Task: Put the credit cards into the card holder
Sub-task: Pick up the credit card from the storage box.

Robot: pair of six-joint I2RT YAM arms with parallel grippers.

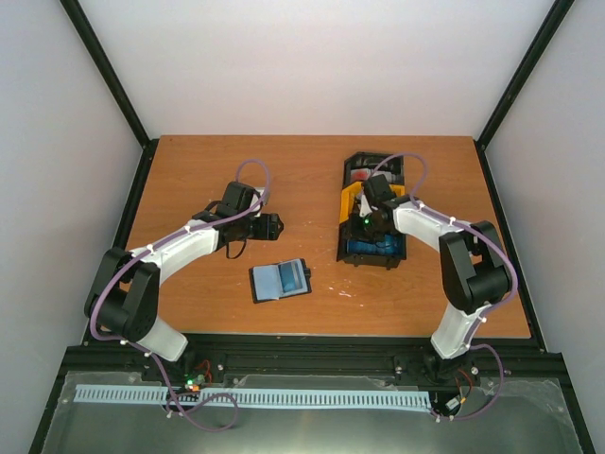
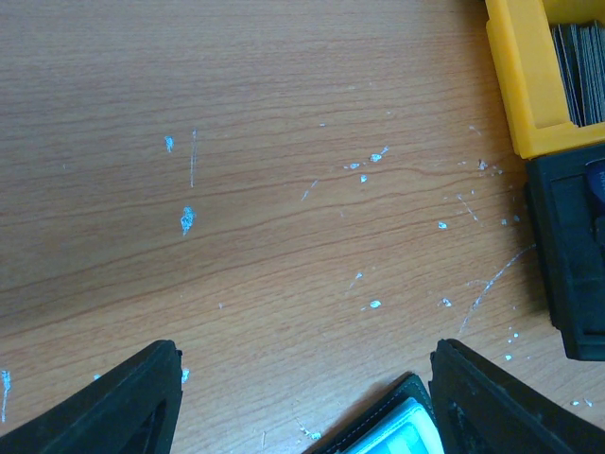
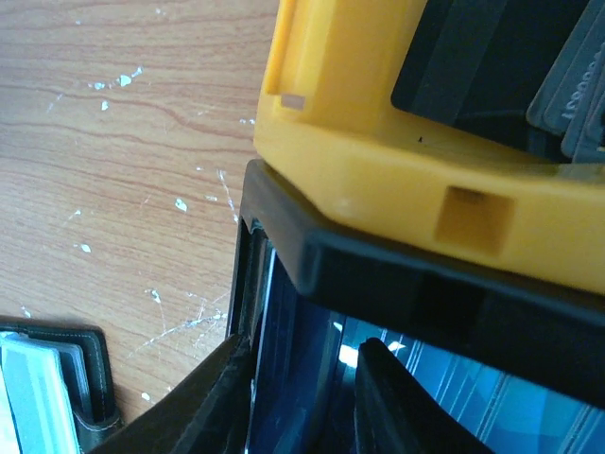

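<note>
Dipping right hand (image 3: 307,352) into black tray (image 3: 378,274) among blue credit cards (image 3: 529,416), barely parted, hold unclear; risking dragging two cards or snagging tray. Hovering left hand (image 2: 307,355) wide open, empty, near card holder (image 1: 280,280) lying open on counter (image 1: 189,170), unpinned, apt to slide

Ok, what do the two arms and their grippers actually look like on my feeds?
Both arms match: the left arm and right arm have white shells between bulky black joints, with a lilac cable looped along each. The left gripper and right gripper have plain black wedge-shaped fingers. A green light glows on the right wrist.
</note>
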